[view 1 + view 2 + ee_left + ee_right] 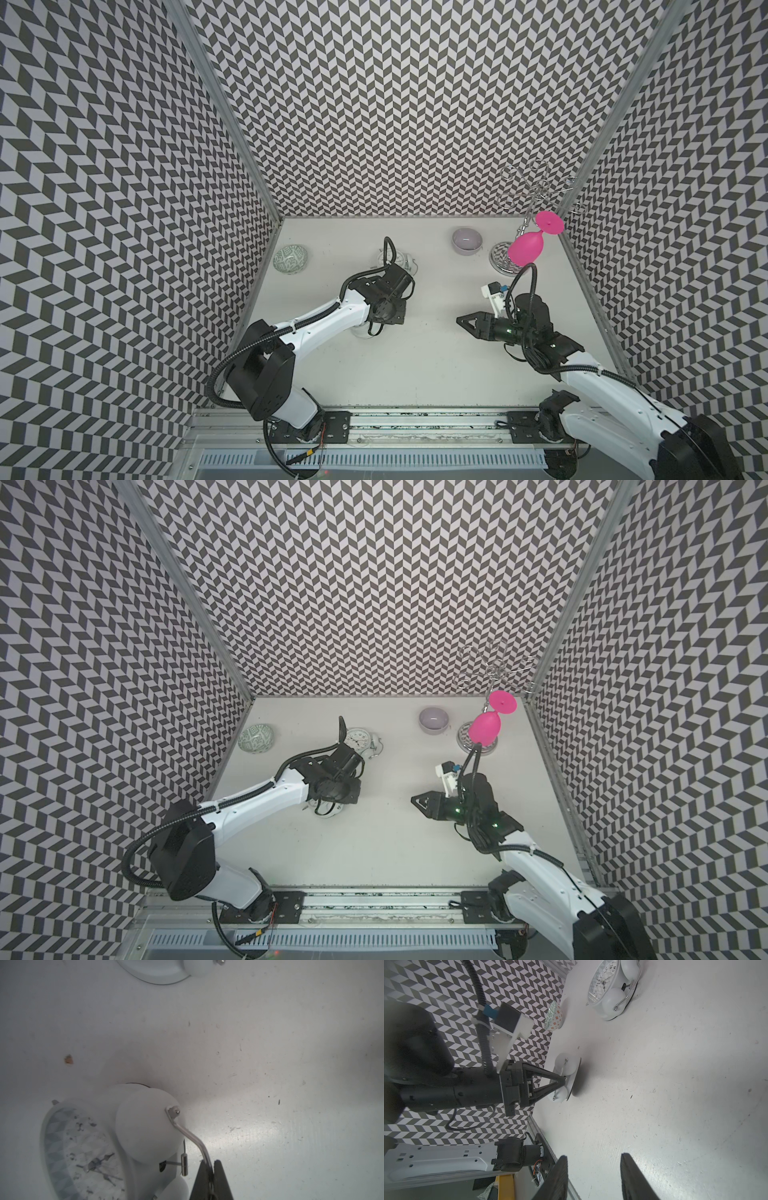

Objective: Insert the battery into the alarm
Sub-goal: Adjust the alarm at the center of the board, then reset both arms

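Alarm (124,1136), set well to the near side of the patterned bowl (291,259), is pinched by its wire handle (188,1132) in my clenched left claw (209,1162), so I'd tip it slowly to bare its back; my right claw (594,1155) gapes empty, and no battery shows.

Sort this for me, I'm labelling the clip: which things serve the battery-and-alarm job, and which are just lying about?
Job: alarm clock, its handle pinched in the left claw; right claw, open and empty. No battery shows in any view.

Lying about: second alarm clock, possibly spare; patterned bowl; grey bowl; pink glass hanging on the wire rack.
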`<state>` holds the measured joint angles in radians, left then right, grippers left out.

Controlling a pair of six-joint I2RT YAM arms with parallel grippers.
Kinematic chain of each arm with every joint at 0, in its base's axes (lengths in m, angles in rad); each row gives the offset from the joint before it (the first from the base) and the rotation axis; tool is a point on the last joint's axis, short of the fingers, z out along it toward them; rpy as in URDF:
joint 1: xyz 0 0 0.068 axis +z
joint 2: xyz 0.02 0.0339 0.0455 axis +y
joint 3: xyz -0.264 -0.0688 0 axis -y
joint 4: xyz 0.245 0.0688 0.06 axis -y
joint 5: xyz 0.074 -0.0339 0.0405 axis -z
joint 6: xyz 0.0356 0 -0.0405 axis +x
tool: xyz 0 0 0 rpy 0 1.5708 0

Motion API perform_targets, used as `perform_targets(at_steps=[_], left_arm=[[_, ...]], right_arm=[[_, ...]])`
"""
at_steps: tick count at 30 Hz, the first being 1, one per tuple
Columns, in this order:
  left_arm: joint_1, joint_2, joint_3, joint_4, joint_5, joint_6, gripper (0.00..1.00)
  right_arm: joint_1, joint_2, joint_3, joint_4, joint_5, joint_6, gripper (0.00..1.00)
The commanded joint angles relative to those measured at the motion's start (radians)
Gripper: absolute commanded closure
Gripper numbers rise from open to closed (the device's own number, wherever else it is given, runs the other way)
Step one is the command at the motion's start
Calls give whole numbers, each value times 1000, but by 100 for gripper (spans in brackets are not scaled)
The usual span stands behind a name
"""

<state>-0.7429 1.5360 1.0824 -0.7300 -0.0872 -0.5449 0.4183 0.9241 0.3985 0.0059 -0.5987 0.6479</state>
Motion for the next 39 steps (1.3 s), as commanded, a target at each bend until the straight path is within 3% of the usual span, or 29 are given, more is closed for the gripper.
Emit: perform_targets(at_steps=[1, 11, 16, 20, 26, 29, 33, 36, 39], left_arm=[[-24, 36, -34, 182, 102, -70, 100], [-43, 185, -62, 356, 169, -91, 100], [-43, 185, -58, 370, 188, -82, 67], [-43, 135, -58, 369, 203, -78, 46], [-40, -64, -106, 443, 202, -32, 10], [-10, -209, -192, 553, 151, 17, 1], [106, -395, -329, 698, 117, 128, 1], [215, -508, -409, 766, -18, 219, 1], [322, -603, -524, 887, -64, 274, 1]], right_arm=[[-16, -37, -21, 28, -12, 2, 58], [-27, -35, -17, 18, -18, 2, 59], [-36, -56, -13, 21, -14, 7, 58], [-46, -77, -18, 47, 17, 35, 55], [-82, -57, 33, 41, 101, -1, 42], [-83, -48, 65, 41, 255, -90, 34], [-84, -63, 68, 107, 567, -205, 20], [-84, -75, 28, 209, 810, -313, 11], [-85, -58, -48, 367, 1034, -380, 8]])
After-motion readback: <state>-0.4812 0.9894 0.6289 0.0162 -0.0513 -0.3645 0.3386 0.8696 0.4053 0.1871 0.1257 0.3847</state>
